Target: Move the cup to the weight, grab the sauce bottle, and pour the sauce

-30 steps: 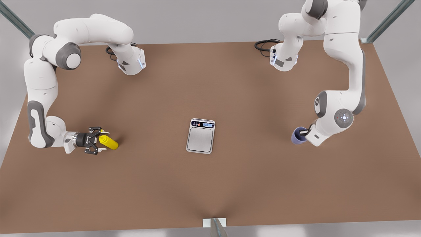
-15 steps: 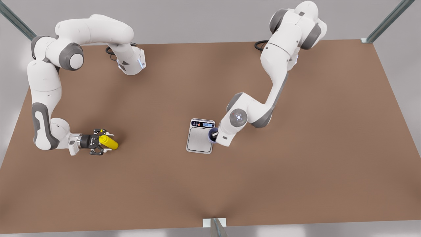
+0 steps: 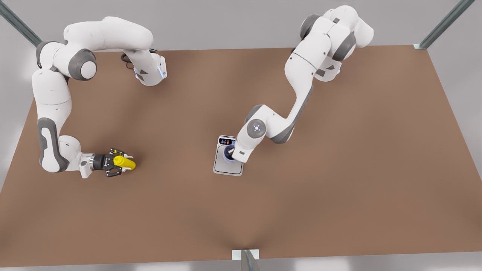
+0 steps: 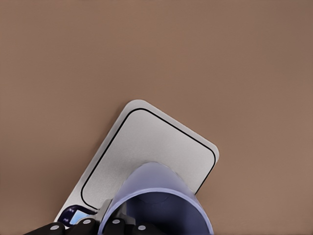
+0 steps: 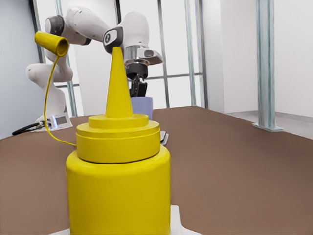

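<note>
The lavender cup is held over the grey plate of the weight, a flat silver scale at the table's middle. My left gripper, on the arm at the front view's right, is shut on the cup's rim. In the left wrist view the cup hangs above the weight; whether they touch I cannot tell. At the front view's left, my right gripper is shut on the yellow sauce bottle. The right wrist view shows the sauce bottle upright, with its tethered cap off the nozzle.
Brown table with wide bare stretches around the weight. Both arm bases stand at the back edge. Metal frame posts rise at the back corners, and a small bracket sits at the front edge.
The left arm swung the cup from the front view's right across to above the weight. The right gripper closed in on the sauce bottle, which now looks shorter from above.
</note>
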Tool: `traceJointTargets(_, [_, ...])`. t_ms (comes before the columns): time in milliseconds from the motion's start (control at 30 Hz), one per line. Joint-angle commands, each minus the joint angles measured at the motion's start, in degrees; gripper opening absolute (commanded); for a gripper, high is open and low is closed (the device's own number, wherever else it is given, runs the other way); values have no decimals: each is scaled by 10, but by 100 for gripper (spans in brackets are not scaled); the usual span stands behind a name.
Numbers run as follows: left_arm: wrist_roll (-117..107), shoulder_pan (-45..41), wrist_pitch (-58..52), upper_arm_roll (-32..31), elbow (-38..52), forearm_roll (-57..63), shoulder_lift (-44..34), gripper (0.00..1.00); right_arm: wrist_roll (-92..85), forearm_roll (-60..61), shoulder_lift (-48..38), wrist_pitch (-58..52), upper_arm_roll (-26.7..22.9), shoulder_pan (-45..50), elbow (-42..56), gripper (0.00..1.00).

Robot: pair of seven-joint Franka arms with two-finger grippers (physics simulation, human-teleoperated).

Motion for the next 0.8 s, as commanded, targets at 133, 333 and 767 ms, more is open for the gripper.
traceJointTargets(133, [4,3,1,1,0,-26,2,34,106,-44,-26,-26,1,2,43,45])
traceJointTargets(333, [4,2,1,1,0,-25,3,100,300,-104,-81,-47,4,81,170,45])
traceJointTargets(767, [26,125,-483,152,156,-63,-169,100,472,-276,-132,84,5,305,204,46])
